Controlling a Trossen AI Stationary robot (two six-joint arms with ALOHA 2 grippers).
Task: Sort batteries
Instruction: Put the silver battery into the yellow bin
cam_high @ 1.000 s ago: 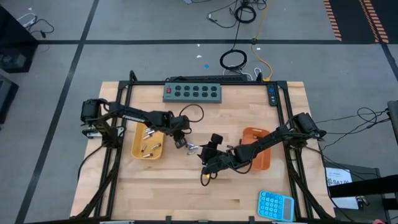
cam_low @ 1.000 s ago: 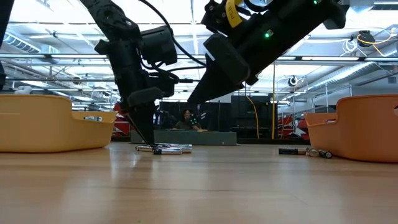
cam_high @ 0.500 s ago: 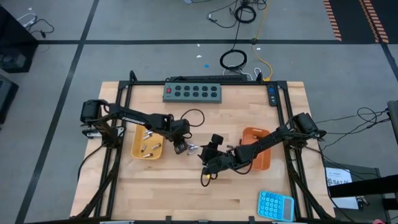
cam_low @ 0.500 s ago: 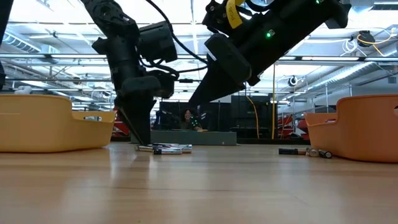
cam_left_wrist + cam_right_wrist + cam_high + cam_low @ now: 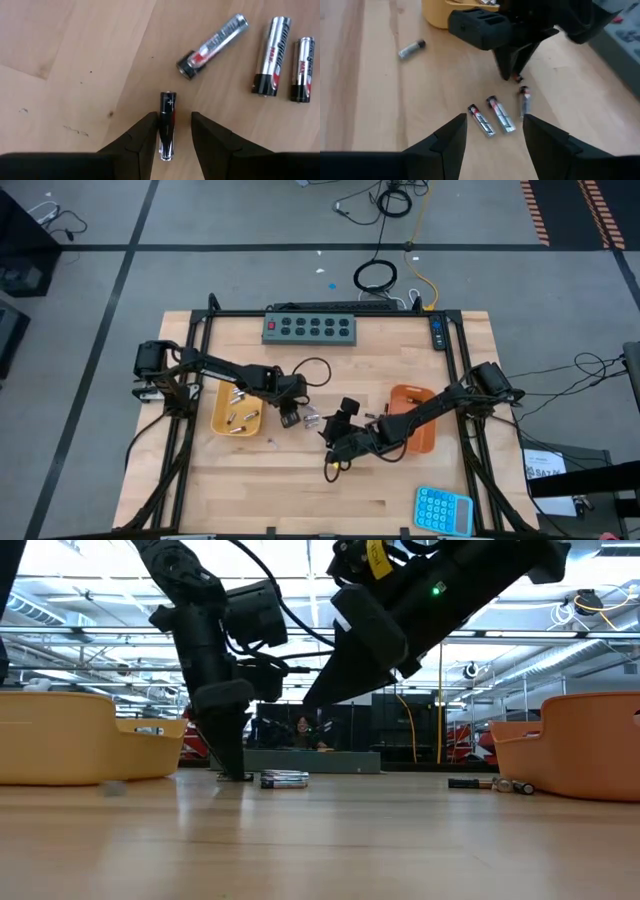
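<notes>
My left gripper (image 5: 171, 131) is down on the table just right of the yellow tray (image 5: 237, 413), its fingers set narrowly apart around a small dark battery (image 5: 166, 125). One finger touches the battery's side; the other stands slightly clear, so I cannot call it a firm grip. Three silver batteries (image 5: 212, 46) lie loose nearby on the wooden table (image 5: 65, 60). My right gripper (image 5: 492, 135) hovers above them, fingers apart and holding nothing. From its wrist view the left gripper's body hides most of the dark battery. One more silver battery (image 5: 412, 48) lies apart, near the yellow tray. From above, the batteries are tiny specks, and my right arm covers part of the orange tray (image 5: 409, 395).
</notes>
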